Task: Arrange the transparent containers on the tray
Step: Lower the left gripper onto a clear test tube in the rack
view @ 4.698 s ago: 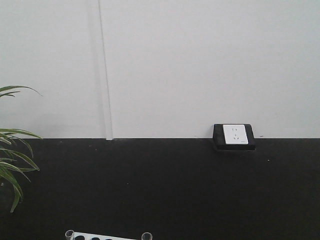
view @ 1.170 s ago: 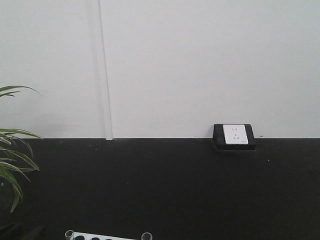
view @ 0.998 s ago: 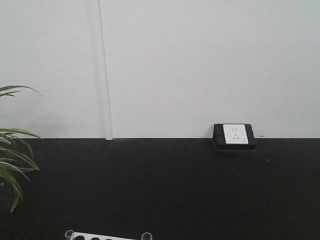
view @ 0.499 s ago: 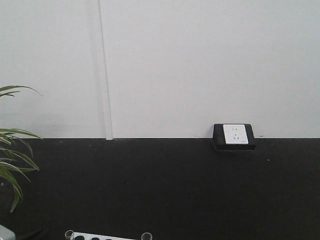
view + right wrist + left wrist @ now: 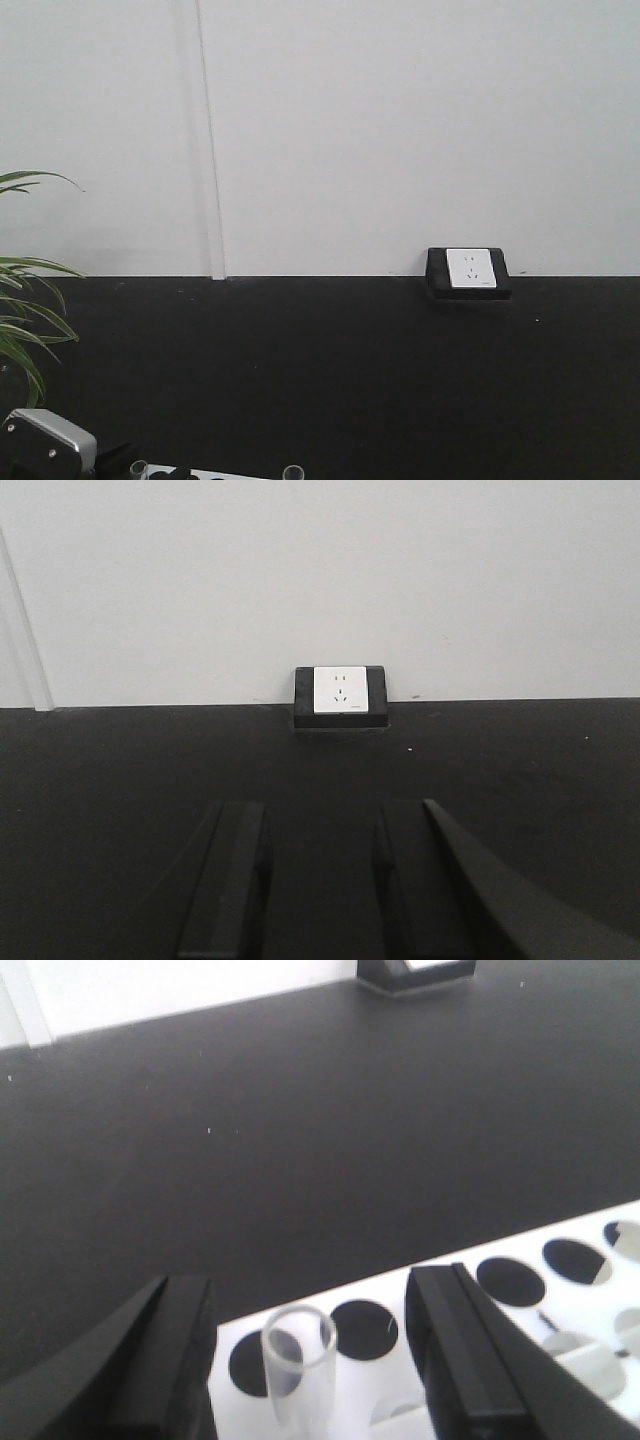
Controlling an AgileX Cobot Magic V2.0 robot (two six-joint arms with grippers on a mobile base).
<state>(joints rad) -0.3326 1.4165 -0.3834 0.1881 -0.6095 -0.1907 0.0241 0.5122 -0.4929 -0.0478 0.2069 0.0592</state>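
Left gripper, jaws apart, straddles a test tube standing in the rack, ready to clamp; right gripper parted, empty

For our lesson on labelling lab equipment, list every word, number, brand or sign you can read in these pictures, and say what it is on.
No text can be read in any view.
White wall socket: a faint mark at its lower edge, too small to read.
White tube rack: no numbers or labels visible by its holes.
Test tube: no markings visible.
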